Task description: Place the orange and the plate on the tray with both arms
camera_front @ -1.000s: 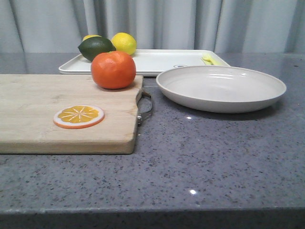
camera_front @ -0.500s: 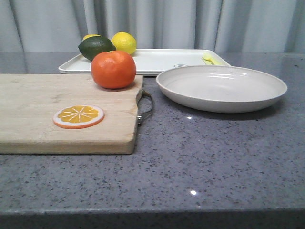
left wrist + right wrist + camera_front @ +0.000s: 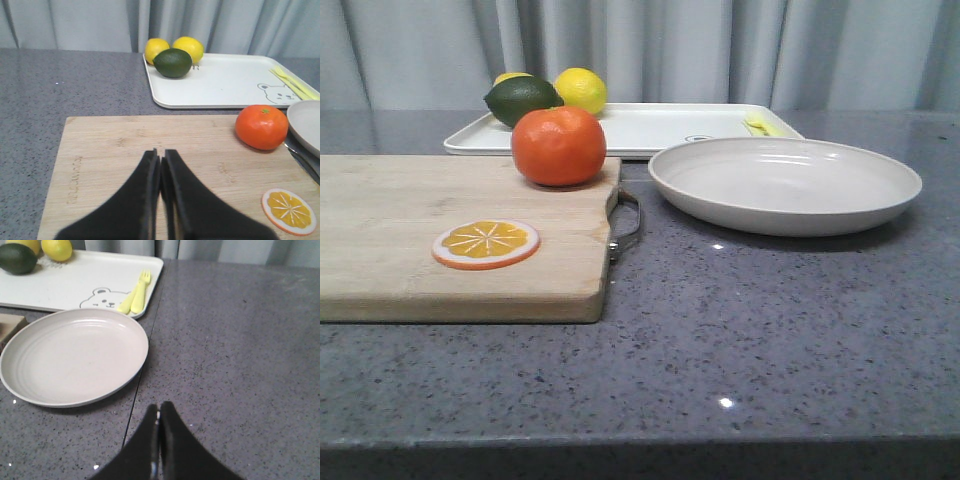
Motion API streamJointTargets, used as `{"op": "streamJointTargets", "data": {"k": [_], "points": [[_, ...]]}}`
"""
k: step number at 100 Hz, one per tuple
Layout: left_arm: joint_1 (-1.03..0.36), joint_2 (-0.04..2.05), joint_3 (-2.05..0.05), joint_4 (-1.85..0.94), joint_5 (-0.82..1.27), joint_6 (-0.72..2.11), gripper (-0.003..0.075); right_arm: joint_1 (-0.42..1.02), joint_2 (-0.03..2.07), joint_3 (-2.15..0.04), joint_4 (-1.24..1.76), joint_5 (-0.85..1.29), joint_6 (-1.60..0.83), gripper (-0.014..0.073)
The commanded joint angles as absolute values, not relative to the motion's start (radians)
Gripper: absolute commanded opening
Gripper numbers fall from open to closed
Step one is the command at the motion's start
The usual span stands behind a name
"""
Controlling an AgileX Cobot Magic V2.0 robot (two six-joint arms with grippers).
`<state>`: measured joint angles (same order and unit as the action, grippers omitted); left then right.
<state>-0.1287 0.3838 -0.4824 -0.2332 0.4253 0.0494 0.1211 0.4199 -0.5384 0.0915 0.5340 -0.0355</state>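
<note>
Nothing has been picked up yet, so the task appears to be at its very start, with both arms waiting back from their targets. On the left, the left gripper [image 3: 161, 165] hangs over a wooden cutting board [image 3: 440, 235] with its two black fingers pressed together, holding nothing. An orange slice disc [image 3: 485, 244] lies flat on the board. The orange [image 3: 558, 146], round, slightly flattened, glossy and bright, sits on the board's far right corner, well ahead of that gripper. Its next move likely calls for spreading the fingers and reaching forward and rightward to straddle the fruit. Behind the board lies the tray [image 3: 660, 128], a flat white rectangle with a low rim, carrying a dark green avocado [image 3: 522, 99], two lemons [image 3: 580, 90] at its left end and a yellow fork [image 3: 140, 291] at its right. To the right of the board, resting on the grey speckled desk [image 3: 770, 320] just in front of the tray, is the plate [image 3: 785, 185], wide, shallow, off-white and empty. The right gripper [image 3: 159, 412] is still well short of its rim, fingers closed and empty; it would need to open and catch the rim edge.
</note>
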Motion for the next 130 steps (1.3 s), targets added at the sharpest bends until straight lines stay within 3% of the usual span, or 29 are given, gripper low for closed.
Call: {"op": "streamJointTargets", "data": {"k": [1, 23, 54, 65, 75, 91, 99, 106, 130], "points": [[-0.157, 0.476, -0.587, -0.252, 0.415, 0.061, -0.002, 0.118, 0.514, -0.631, 0.097, 0.536, -0.038, -0.0069], [-0.206, 0.658, -0.755, -0.252, 0.498, 0.065, -0.002, 0.118, 0.666, -0.734, 0.119, 0.635, -0.038, -0.0069], [-0.214, 0.775, -0.799, -0.251, 0.503, 0.096, -0.002, 0.118, 0.682, -0.735, 0.144, 0.627, -0.038, -0.0064], [-0.214, 0.779, -0.799, -0.251, 0.517, 0.145, -0.0001, 0.118, 0.682, -0.735, 0.145, 0.633, -0.038, -0.0008], [-0.214, 0.779, -0.799, -0.251, 0.521, 0.178, 0.0106, 0.118, 0.682, -0.735, 0.146, 0.634, -0.038, 0.0149], [-0.214, 0.777, -0.799, -0.254, 0.519, 0.194, 0.0488, 0.118, 0.682, -0.735, 0.147, 0.628, -0.038, 0.0459], [-0.214, 0.777, -0.799, -0.254, 0.515, 0.194, 0.0648, 0.118, 0.682, -0.735, 0.147, 0.623, -0.038, 0.0536], [-0.214, 0.777, -0.799, -0.254, 0.515, 0.194, 0.0695, 0.118, 0.682, -0.735, 0.147, 0.622, -0.038, 0.0545], [-0.224, 0.777, -0.799, -0.269, 0.448, 0.203, 0.0692, 0.118, 0.682, -0.735, 0.148, 0.621, -0.038, 0.0541]]}}
